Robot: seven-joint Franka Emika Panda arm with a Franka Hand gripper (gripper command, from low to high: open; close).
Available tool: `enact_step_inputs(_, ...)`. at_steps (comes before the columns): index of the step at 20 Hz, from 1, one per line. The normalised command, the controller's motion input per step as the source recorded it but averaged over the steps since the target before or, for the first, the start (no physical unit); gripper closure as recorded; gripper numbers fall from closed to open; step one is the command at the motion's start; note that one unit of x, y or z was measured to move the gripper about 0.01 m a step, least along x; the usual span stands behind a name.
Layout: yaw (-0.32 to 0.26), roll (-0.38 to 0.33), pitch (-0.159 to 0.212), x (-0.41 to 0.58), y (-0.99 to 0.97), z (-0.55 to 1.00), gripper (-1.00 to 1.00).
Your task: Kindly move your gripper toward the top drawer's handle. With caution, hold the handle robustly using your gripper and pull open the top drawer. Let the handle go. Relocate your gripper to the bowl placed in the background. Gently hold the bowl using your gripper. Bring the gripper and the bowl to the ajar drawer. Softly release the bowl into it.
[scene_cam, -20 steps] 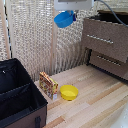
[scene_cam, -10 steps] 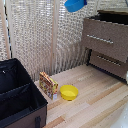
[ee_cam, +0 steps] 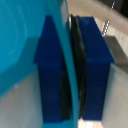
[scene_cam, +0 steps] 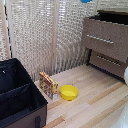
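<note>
In the exterior view only the lower edge of the blue bowl [scene_cam: 86,1] shows, at the very top of the picture, high above the table and to the exterior view's left of the dresser. The gripper itself is out of that picture. The wrist view shows my gripper [ee_cam: 70,75] shut on the bowl [ee_cam: 20,45], its thin rim pinched between two blue finger pads [ee_cam: 50,70]. The top drawer [scene_cam: 107,30] stands pulled out from the dresser, and its silver handle [scene_cam: 100,39] is free.
A yellow bowl [scene_cam: 69,92] and a small patterned box [scene_cam: 48,85] sit on the wooden table [scene_cam: 95,105]. A black open case [scene_cam: 17,95] fills the exterior view's left. A lattice screen [scene_cam: 45,35] stands behind. The lower drawer [scene_cam: 107,62] is closed.
The blue bowl has risen and drifted toward the exterior view's right, from well inside the picture to almost past its top edge.
</note>
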Motion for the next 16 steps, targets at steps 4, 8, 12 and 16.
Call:
enact_step_inputs(4,-0.013,0.058,0.019,-0.043,-1.0,-0.22,1.0)
enact_step_inputs(8,-0.025,0.02,0.039,-0.195,-0.86,-0.59,1.0)
enact_step_inputs(12,-0.004,-0.026,0.059,-0.234,-0.49,-0.53,1.0)
enact_step_inputs(16,0.06,0.0,0.046,-0.354,-0.03,-0.13,1.0)
